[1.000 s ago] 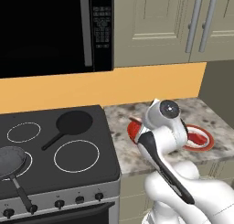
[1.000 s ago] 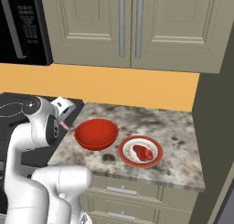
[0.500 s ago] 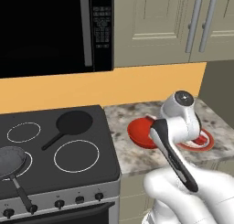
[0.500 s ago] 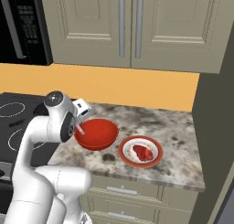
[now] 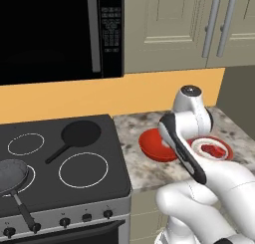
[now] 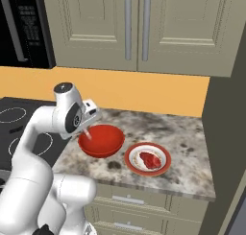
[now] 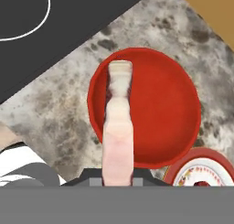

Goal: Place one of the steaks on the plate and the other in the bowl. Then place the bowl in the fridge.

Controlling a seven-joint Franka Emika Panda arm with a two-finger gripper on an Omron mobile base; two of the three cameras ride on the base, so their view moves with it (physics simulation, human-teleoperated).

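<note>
End effector (image 7: pixel 118 177) grips pale steak (image 7: pixel 118 122) (edge-on) above bowl (image 7: pixel 155 109).

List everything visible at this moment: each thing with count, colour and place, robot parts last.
Bowl: one, glossy red, on the counter beside the stove.
Plate: one, white centre with red rim, on the counter beside the bowl.
Steaks: two; a bright red one on the plate, a pale pinkish one hanging from the end effector over the bowl.
Frying pans: two, black; one on a back burner, one at the stove's front left.
Microwave: one, black, above the stove.
Cabinets: beige, above the counter.
End effector: one, above the bowl's near edge.
</note>
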